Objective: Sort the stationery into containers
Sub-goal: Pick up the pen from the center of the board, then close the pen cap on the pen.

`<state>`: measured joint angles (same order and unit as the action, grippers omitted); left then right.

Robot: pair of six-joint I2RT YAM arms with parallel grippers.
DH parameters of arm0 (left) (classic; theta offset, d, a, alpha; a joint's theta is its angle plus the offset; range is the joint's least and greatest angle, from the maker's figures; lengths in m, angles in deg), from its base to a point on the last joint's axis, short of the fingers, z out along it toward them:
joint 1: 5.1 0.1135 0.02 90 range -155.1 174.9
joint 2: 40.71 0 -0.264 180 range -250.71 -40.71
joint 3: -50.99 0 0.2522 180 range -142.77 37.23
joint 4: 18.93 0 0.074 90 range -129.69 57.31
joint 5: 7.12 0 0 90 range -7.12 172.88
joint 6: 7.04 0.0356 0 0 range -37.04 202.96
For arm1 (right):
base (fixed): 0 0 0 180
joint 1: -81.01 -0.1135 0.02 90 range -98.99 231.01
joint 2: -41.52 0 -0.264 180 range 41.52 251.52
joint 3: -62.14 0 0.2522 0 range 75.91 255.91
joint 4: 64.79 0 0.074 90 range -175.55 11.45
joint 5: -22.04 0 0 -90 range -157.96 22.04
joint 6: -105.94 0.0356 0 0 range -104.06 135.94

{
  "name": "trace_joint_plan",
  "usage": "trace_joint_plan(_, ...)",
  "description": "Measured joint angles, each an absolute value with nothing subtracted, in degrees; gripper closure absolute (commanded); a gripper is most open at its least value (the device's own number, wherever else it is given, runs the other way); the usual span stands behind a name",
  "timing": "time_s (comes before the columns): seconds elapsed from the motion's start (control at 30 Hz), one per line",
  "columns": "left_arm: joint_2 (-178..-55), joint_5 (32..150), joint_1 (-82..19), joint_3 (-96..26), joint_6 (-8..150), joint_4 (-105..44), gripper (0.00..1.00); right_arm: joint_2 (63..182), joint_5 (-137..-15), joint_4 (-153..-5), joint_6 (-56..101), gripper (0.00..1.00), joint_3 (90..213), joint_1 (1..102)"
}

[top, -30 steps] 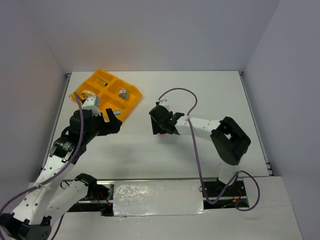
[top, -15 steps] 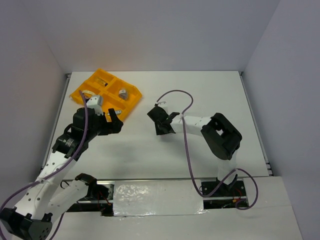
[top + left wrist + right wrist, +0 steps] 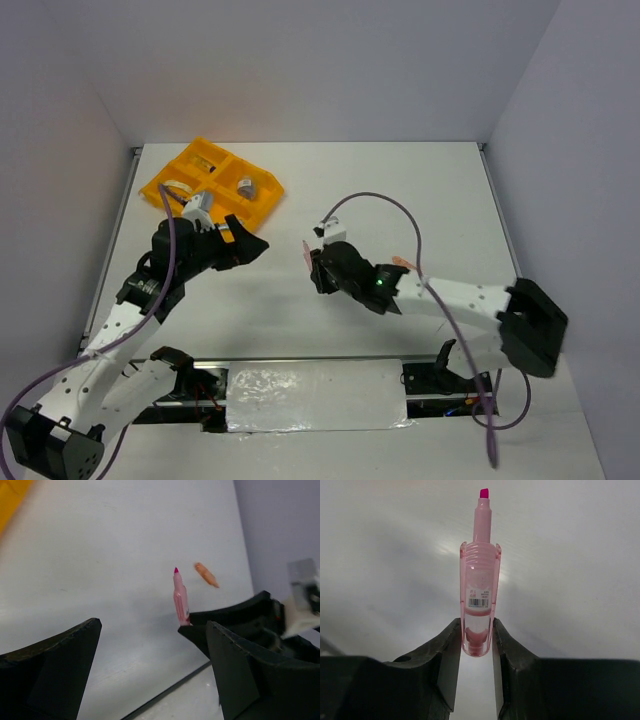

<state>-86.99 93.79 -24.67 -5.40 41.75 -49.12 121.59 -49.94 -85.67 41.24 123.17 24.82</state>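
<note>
Your right gripper (image 3: 477,630) is clenched on the pink translucent plastic highlighter (image 3: 480,570). Both black fingers (image 3: 447,655) pinch its rear end, and the barcode-labelled barrel and bare magenta tip stick straight out past them. From overhead, that right gripper (image 3: 318,262) sits near the middle of the white table (image 3: 400,190), with the pink highlighter (image 3: 305,252) poking out on the side toward the left arm. A small orange finger-length piece (image 3: 405,263) lies on the table just beside the right forearm. Your left gripper (image 3: 240,245) is released, with its jaws spread wide and nothing between them. It hangs just off the near corner of the orange-yellow four-compartment plastic tray (image 3: 272,190) at the far left of the table. In that tray, a beige tape ring (image 3: 180,188) sits in the left compartment and a tiny round grey-topped jar (image 3: 245,185) in the right one. The left wrist camera looks through its open fingers (image 3: 50,670) at the highlighter (image 3: 180,597), which is tilted tip-up, with the orange piece (image 3: 206,574) beyond it.
</note>
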Motion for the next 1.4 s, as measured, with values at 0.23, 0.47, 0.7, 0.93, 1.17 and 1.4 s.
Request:
trace_joint_plan(0.23,-88.5,97.9,-30.4,-2.0,30.5,-37.0,0.08,103.3,-48.0,-80.6,41.4,1.00,118.6,15.9)
trace_joint_plan(0.47,-92.1,98.3,-35.7,-2.9,28.6,-29.6,0.19,104.4,-43.9,-84.4,42.5,1.00,121.1,10.5)
trace_joint_plan(0.7,-92.5,98.6,-36.1,-3.1,28.9,-28.5,0.45,106.4,-41.4,-85.6,43.4,1.00,124.9,9.9)
trace_joint_plan(0.93,-92.5,98.7,-36.1,-3.1,29.5,-28.7,0.63,106.8,-41.2,-85.9,43.5,1.00,125.4,9.7)
trace_joint_plan(1.17,-92.6,99.5,-36.0,-3.0,30.3,-27.6,0.69,107.4,-41.2,-85.9,43.5,1.00,125.8,9.7)
trace_joint_plan(1.4,-93.2,99.7,-36.0,-2.9,30.5,-26.6,0.64,107.4,-41.2,-86.1,43.5,1.00,125.8,9.7)
